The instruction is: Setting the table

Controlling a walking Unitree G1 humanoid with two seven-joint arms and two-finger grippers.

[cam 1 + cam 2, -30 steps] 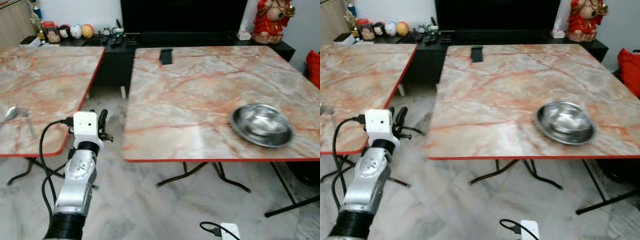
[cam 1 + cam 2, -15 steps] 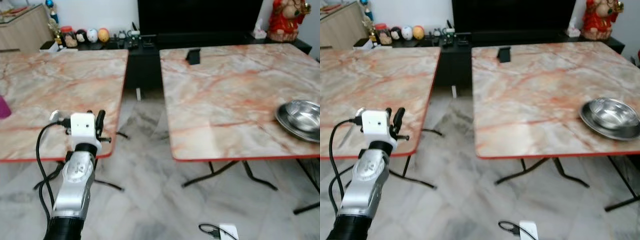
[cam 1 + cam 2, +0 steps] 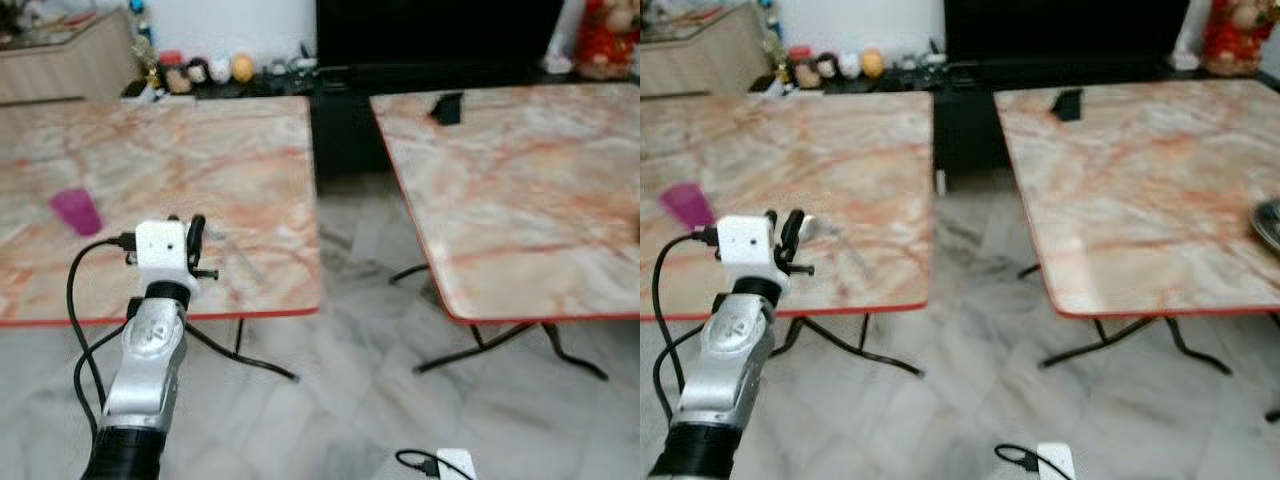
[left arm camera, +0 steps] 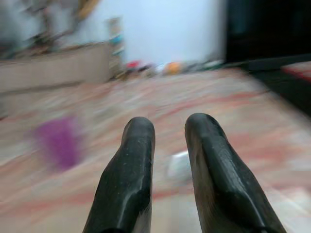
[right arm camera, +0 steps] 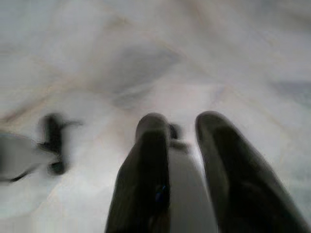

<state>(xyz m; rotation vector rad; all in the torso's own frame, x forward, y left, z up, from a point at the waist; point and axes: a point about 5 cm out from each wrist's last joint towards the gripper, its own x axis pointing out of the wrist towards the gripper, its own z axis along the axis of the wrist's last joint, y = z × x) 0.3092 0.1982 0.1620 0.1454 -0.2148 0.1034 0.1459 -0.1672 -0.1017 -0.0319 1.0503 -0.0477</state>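
Observation:
A purple cup (image 3: 77, 211) stands on the left marble table (image 3: 150, 150), and a steel spoon (image 3: 812, 226) lies near that table's front edge. My left gripper (image 3: 780, 218) is raised just before that edge, close to the spoon, open by a narrow gap with nothing in it. In the blurred left wrist view the gripper (image 4: 170, 126) points across the table, with the spoon (image 4: 180, 165) just beyond its fingertips and the cup (image 4: 58, 143) off to one side. A steel bowl (image 3: 1270, 225) shows on the right table (image 3: 520, 200). My right gripper (image 5: 182, 121) hangs open over the floor.
A gap of marble floor (image 3: 360, 300) runs between the two tables, with their black folding legs (image 3: 500, 340) underneath. A black flat object (image 3: 447, 107) lies at the right table's far side. The white top of my right gripper, with its cable (image 3: 445, 463), shows above the floor. Small figurines (image 3: 205, 70) line a low black cabinet.
The camera has swung left: the right table and bowl slid toward the right edge, and the left table with cup and spoon came into view. My left gripper stays raised.

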